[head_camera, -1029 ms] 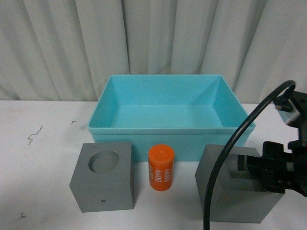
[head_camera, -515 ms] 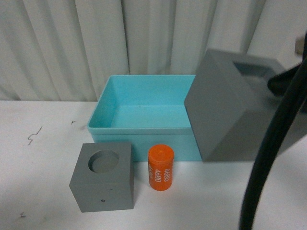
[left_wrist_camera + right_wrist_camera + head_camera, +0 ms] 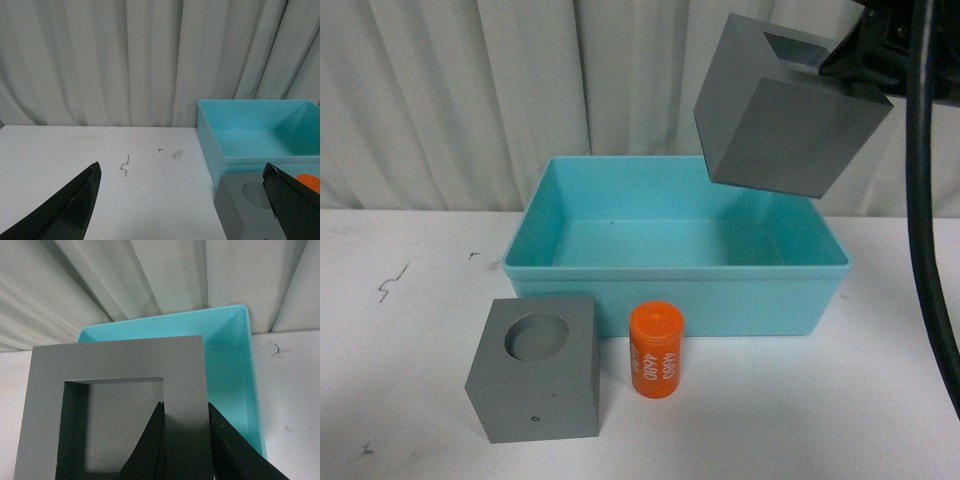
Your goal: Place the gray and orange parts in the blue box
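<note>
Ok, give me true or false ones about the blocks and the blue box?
The gray cube with the square hole hangs tilted in the air. True.
The right end effector pinches that cube's wall. True.
The orange cylinder is inside the blue box. False: it stands on the table in front of the box.
The left end effector holds the gray cube with the round hole. False: that cube sits on the table, and that end effector is open.

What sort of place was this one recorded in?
Probably a robot test bench: a white table, a pale curtain as backdrop, and just a blue box, two gray cubes and an orange cylinder as props.
</note>
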